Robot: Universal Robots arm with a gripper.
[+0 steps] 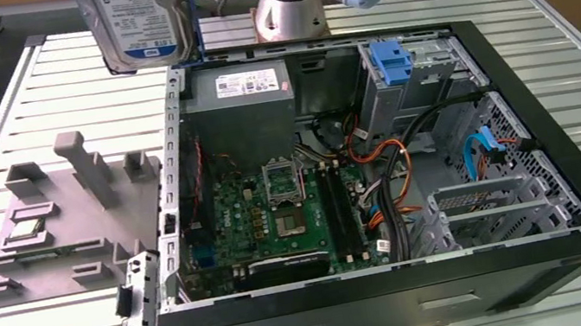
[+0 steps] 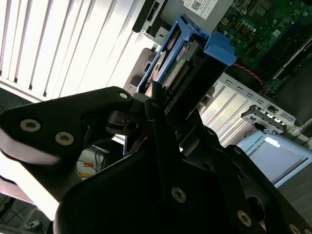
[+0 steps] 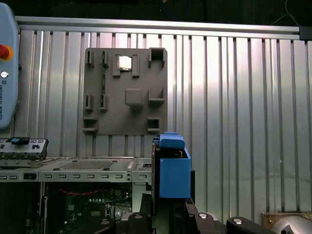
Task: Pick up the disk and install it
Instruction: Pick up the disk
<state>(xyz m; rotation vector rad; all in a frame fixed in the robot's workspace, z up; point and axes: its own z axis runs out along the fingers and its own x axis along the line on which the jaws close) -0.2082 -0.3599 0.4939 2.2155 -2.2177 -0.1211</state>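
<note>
Gripper point(image 2: 158, 105): clamped on one end of the disk point(image 1: 138, 21).
Disk: held aloft, blue side rails showing.
Computer case point(image 1: 406, 302): open, lying below the gripper.

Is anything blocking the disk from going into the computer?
Nothing visible blocks it. The gripper holds the disk in the air by the open computer case. Inside, cables run near the drive cage.
</note>
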